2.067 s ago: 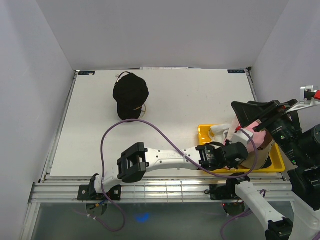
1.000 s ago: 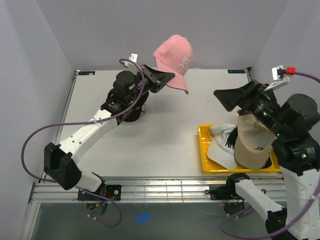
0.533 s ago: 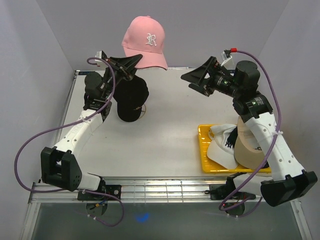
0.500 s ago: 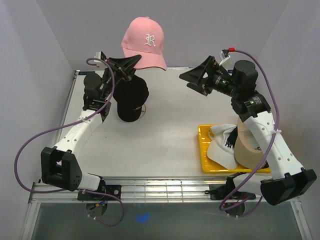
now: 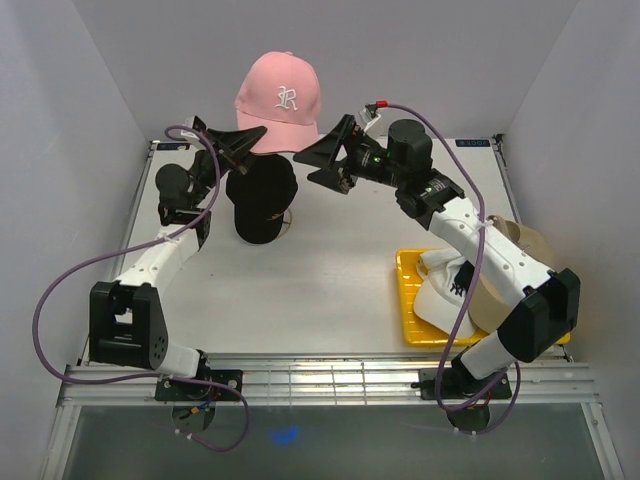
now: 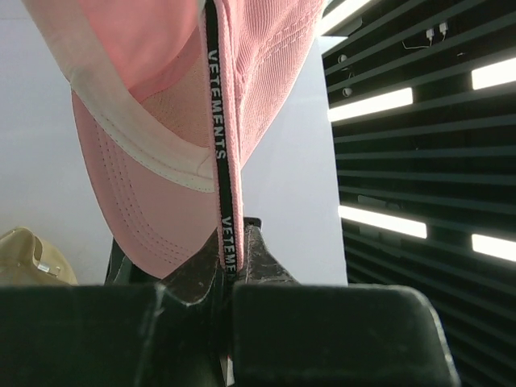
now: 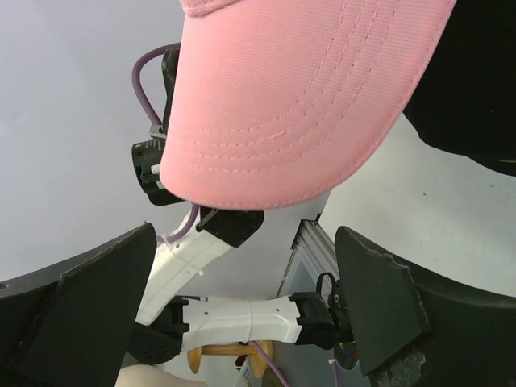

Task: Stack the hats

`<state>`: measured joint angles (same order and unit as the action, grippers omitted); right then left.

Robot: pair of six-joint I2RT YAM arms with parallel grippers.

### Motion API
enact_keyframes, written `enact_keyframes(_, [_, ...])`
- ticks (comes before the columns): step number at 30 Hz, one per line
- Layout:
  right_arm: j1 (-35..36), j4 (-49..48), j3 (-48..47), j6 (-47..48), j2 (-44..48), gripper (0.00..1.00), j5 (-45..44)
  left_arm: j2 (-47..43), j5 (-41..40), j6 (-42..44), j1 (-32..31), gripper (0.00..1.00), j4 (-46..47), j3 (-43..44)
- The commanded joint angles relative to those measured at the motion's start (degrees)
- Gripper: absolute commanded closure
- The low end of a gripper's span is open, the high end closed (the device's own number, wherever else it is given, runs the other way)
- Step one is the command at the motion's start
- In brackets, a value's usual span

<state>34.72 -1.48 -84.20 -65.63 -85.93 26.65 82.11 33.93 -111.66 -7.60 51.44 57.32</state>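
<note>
1. Pink hat [image 5: 280, 100] has shifted left and now hangs just above the black hat [image 5: 262, 200].
2. Left fingers [image 5: 238, 137] stay clenched on its back strap.
3. Right fingers [image 5: 322, 150] have swung over from the yellow tray [image 5: 404, 300] and are spread wide at the pink brim, gripping nothing.
4. White hat [image 5: 445, 285] and tan hat [image 5: 525, 242] wait at the tray.
5. Likely next step is seating pink on black, which leaves two hats to stack.

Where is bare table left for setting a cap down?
Bare: middle and near strip of the table, between the black cap and the yellow tray. Crowded: the tray, filled by the white cap and tan cap.
</note>
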Motion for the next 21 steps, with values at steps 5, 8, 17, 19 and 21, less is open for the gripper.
enact_keyframes(5, [0.70,-6.35,-2.46,-1.88,-1.78,0.03,-3.10,-1.42,4.47,-2.78,2.32,1.00,11.04,-5.46])
enact_keyframes(8, [0.79,-6.08,-2.19,-1.09,-2.48,0.00,-3.98,-1.95,5.44,-3.57,3.64,1.00,12.63,-8.09])
enact_keyframes(17, [0.70,-5.65,-1.75,0.67,-6.00,0.27,-3.36,-2.21,9.92,-1.99,5.92,1.00,14.56,-11.70])
enact_keyframes(19, [0.79,-5.21,-1.67,1.29,-6.35,0.30,-3.54,-2.04,10.71,-1.46,6.01,1.00,14.74,-12.23])
enact_keyframes(21, [0.70,-4.68,-1.58,2.08,-6.62,0.32,-3.63,-1.69,11.07,-1.28,6.28,1.00,15.44,-13.63])
